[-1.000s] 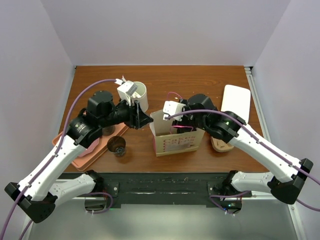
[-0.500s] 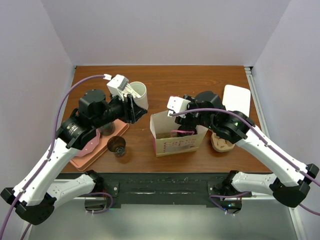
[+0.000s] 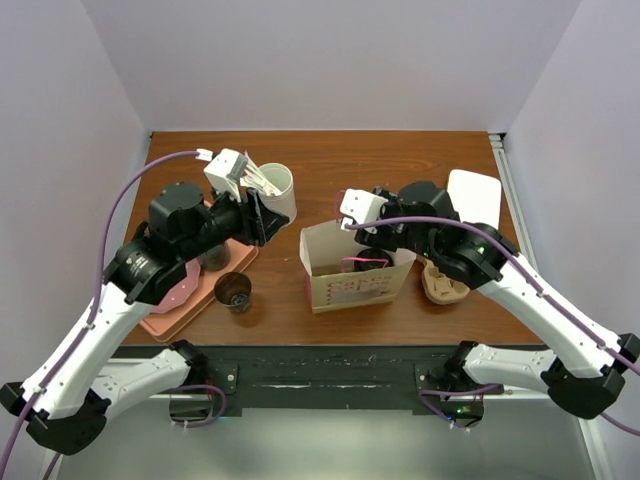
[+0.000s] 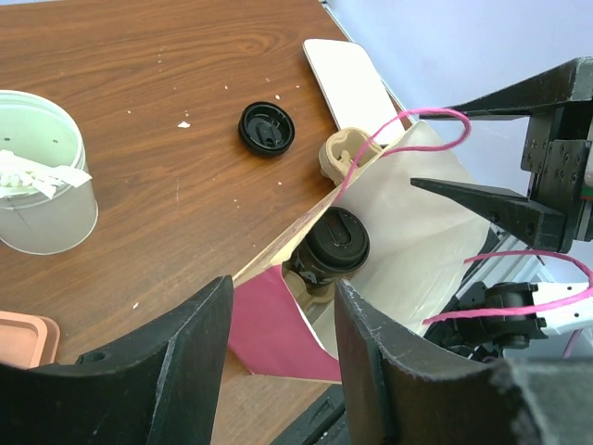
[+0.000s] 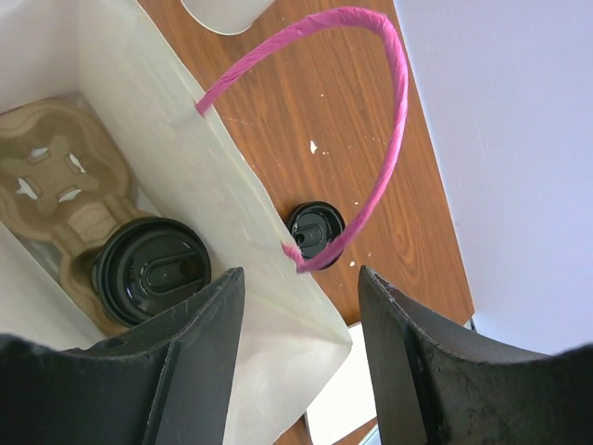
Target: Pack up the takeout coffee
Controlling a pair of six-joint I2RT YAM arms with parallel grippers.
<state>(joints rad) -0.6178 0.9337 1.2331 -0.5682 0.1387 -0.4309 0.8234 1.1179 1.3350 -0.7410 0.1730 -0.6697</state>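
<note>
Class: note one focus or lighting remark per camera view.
Top external: even light, soft shadows on the brown wooden table. Left wrist: left gripper's black fingers blurred, black-lidded dark paper cup sharp. Right wrist: white paper bag wall glaringly bright.

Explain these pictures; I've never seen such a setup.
These are two robot arms bolted to a wooden table. One picture looks down from above and behind them. The other two come from a camera on each wrist, showing the left fingers and right fingers at the bottom edge. A white paper bag with pink handles stands in the middle. The lidded coffee cup sits inside it, in a cardboard cup carrier. Around it lie a pink tray, a white cup of stirrers, an open brown cup and a loose black lid. Both pairs of fingers are open, holding nothing.
</note>
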